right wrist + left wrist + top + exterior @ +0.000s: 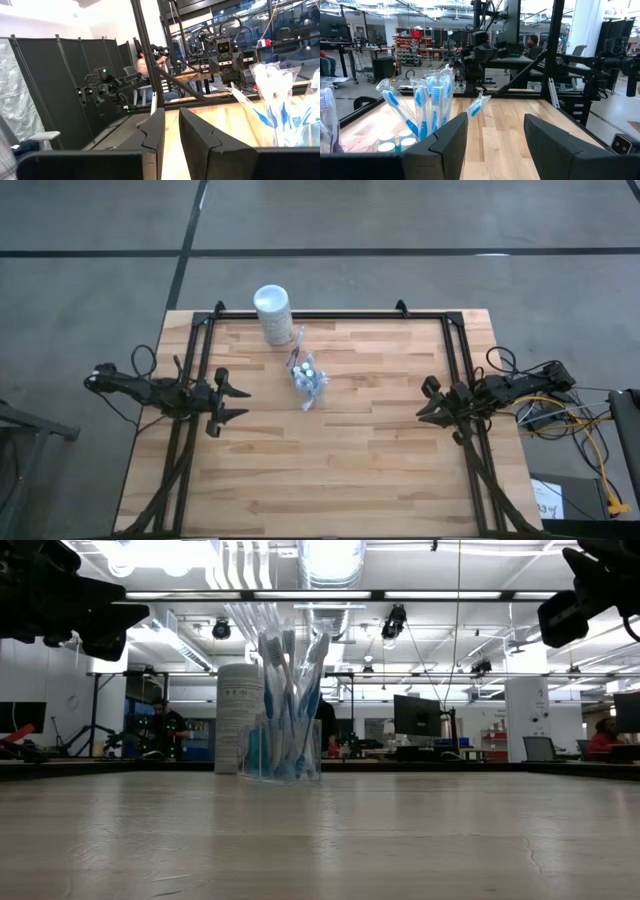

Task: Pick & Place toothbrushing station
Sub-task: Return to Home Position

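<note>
Several blue-and-white toothbrushes (290, 690) stand bristles up in the toothbrushing station (308, 380), a small clear plastic holder that sits upright on the far half of the table (350, 470), a little left of its middle. Some of the brushes are in clear wrappers, and one wrapped brush leans out toward the right side. Just beyond the holder and slightly to its left, a taller white container (272, 313) with a round lid stands at the table's far edge; in the low view the holder partly covers it.

Both arms are drawn back to the table's sides, well apart from the holder and raised above the table. The left gripper (243, 403) hangs over the left edge, pointing inward, its fingers about half open and empty. The right gripper (425, 402) hangs over the right edge, also pointing inward and holding nothing; its wrist view shows only a narrow gap between the fingers. Neither gripper touches anything.
</note>
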